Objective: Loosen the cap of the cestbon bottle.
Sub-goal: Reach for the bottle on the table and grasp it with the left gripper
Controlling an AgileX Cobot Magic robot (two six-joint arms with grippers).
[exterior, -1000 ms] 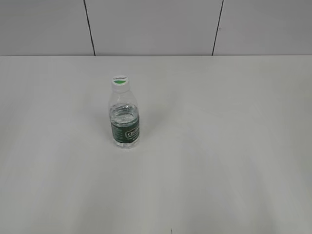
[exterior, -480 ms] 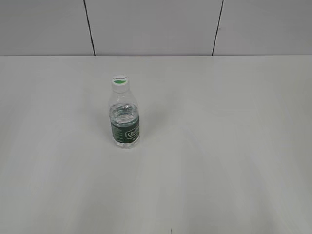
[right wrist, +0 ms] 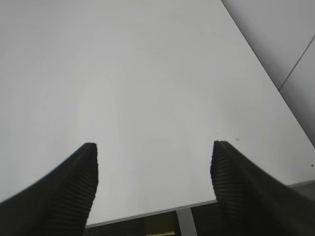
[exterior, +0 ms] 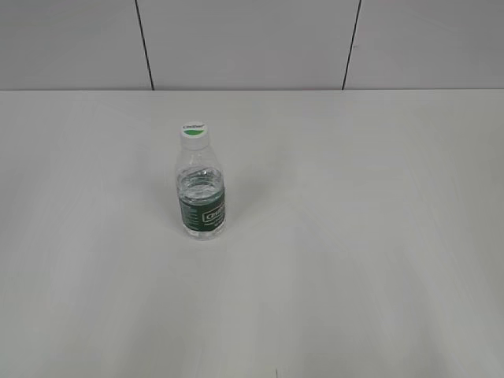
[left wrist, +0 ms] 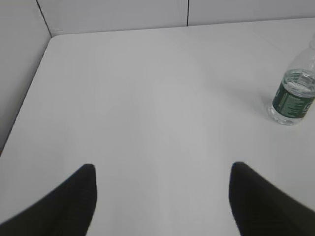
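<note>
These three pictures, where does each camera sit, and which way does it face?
Exterior view: from the front, slanting down at the table and upright bottle with its cap; no arm shows.
Left wrist view: over the open left gripper, facing the table's far corner; bottle at right.
Right wrist view: over the open right gripper, facing bare table and its edge.
Exterior and left views share the bottle.
</note>
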